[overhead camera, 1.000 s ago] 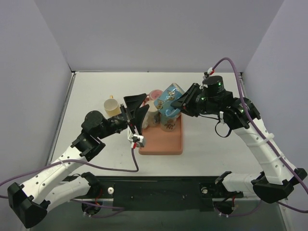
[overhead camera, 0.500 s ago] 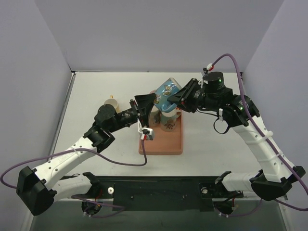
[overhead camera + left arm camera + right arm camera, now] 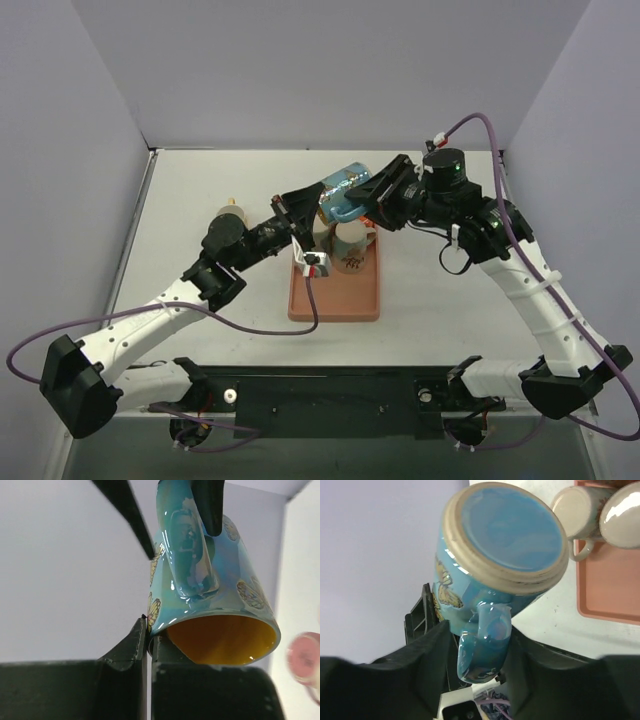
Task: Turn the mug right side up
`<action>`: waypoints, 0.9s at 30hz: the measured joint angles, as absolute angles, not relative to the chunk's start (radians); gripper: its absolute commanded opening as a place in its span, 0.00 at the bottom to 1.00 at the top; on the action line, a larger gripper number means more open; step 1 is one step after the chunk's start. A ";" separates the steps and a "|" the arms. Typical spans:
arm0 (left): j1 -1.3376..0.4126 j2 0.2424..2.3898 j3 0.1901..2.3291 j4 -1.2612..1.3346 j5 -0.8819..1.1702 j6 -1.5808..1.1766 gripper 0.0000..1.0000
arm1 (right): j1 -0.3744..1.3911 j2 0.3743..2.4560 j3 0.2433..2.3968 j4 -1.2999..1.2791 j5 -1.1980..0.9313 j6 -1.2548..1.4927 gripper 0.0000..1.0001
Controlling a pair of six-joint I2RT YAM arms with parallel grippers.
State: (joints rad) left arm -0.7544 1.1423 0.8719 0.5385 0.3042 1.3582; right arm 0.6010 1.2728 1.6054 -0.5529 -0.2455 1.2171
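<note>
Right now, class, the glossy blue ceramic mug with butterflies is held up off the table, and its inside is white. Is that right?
Wrong in one respect: the inside of the glossy blue butterfly mug is yellow-orange, not white; the left wrist view shows it. It is indeed held up off the table.

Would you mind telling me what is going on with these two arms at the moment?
Both arms have a blue butterfly mug lifted in the air near the far end of the pink tray. The left gripper is pinched shut on its rim. The right gripper has a finger on either side of the handle; how firmly it grips is unclear. The mug is tipped over, mouth toward the left arm, not yet right side up.
</note>
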 measured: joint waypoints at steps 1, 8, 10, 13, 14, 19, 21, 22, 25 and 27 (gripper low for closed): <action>-0.757 1.141 0.883 0.498 0.297 1.336 0.00 | 0.595 1.266 1.579 -0.538 -0.244 1.204 0.55; -0.770 1.136 0.917 0.176 0.245 1.232 0.00 | 0.572 1.254 1.458 -0.527 -0.244 1.145 0.79; -0.762 1.136 0.948 0.068 0.221 1.200 0.00 | 0.565 1.254 1.457 -0.528 -0.244 1.130 0.85; -0.730 1.135 1.015 -0.111 0.183 1.149 0.00 | 0.548 1.254 1.474 -0.542 -0.236 1.089 0.88; -0.714 1.133 1.037 -0.168 0.166 1.127 0.00 | 0.539 1.254 1.488 -0.557 -0.225 1.069 0.88; -0.632 1.120 1.143 -0.405 0.075 1.026 0.00 | 0.521 1.251 1.573 -0.642 -0.149 0.939 0.89; -0.611 1.120 1.200 -0.504 0.039 0.979 0.00 | 0.518 1.248 1.588 -0.661 -0.131 0.888 0.90; -0.604 1.120 1.233 -0.559 0.021 0.952 0.00 | 0.517 1.247 1.592 -0.670 -0.121 0.862 0.91; -0.588 1.120 1.311 -0.704 -0.015 0.867 0.00 | 0.511 1.242 1.595 -0.687 -0.107 0.797 0.91; -0.574 1.124 1.341 -0.792 -0.020 0.816 0.00 | 0.503 1.241 1.595 -0.695 -0.104 0.766 0.91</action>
